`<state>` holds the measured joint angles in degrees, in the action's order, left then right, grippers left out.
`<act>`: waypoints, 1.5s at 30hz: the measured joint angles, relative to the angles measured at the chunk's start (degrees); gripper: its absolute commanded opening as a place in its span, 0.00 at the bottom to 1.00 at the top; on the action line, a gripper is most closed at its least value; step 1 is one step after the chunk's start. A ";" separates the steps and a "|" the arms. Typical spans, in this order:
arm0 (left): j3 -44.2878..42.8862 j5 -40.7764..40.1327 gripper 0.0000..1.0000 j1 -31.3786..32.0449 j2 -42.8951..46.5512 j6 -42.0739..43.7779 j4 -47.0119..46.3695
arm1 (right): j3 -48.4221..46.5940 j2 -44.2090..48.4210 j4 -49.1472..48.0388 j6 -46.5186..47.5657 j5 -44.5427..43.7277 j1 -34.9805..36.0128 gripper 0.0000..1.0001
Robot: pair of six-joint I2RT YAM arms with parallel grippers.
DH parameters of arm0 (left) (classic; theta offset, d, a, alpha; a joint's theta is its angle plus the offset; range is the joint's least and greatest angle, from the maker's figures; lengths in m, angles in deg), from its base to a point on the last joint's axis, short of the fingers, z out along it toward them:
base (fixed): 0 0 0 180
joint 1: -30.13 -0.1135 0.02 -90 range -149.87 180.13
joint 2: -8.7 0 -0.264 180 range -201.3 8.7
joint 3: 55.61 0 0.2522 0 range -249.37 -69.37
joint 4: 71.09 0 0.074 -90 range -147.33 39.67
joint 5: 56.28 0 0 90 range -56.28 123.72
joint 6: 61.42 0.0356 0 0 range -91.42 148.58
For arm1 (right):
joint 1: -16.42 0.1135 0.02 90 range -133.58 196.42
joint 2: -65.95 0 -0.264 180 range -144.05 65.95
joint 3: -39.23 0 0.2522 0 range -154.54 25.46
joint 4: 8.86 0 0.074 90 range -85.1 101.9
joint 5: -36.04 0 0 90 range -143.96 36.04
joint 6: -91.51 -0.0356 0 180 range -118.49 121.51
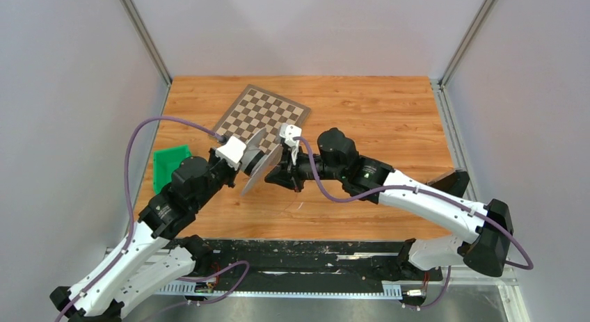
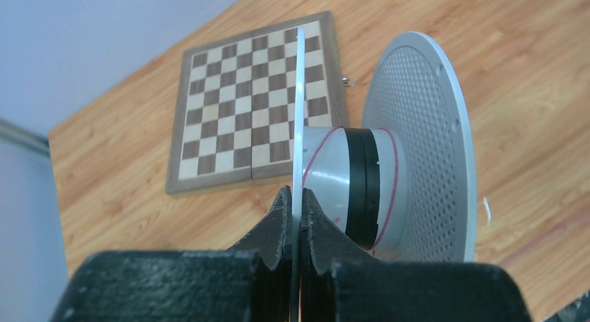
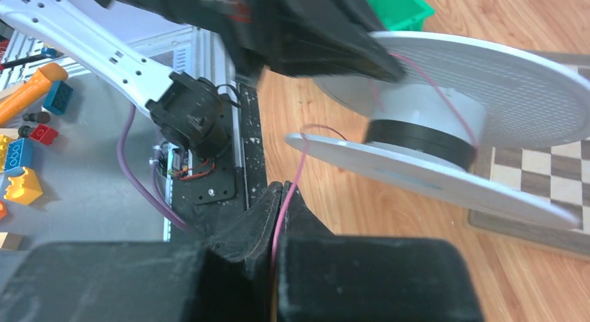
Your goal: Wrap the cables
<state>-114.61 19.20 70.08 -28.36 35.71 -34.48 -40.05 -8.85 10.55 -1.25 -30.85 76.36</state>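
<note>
Left end effector (image 2: pixel 298 202): you have it clamped on the thin near flange of the spool (image 2: pixel 426 148), which sits edge-on between the fingers.
Right end effector (image 3: pixel 282 197): pinched together on the thin red cable (image 3: pixel 298 165), which runs up from the fingers to the spool.
Spool position: held tilted above the table (image 1: pixel 376 106), between your two arms (red cable crosses its black hub).
Chessboard (image 1: pixel 261 112): flat on the table, just behind the spool.
Green bin (image 1: pixel 169 165): beside your left arm.
</note>
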 measured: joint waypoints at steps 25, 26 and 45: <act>-6.69 20.94 0.00 0.00 4.70 8.70 11.56 | 11.67 11.63 4.37 3.17 3.82 -13.35 0.00; -7.78 21.57 0.00 0.00 4.83 7.52 11.63 | 12.37 12.57 4.39 3.19 3.48 -13.62 0.00; -11.93 27.87 0.00 0.00 8.44 -13.33 6.51 | 24.72 20.11 -5.77 -1.07 4.39 -14.29 0.00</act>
<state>-126.54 47.07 70.08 -19.92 22.38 -27.97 -15.33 11.26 4.78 -2.33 -26.46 62.07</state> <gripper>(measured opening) 0.029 0.002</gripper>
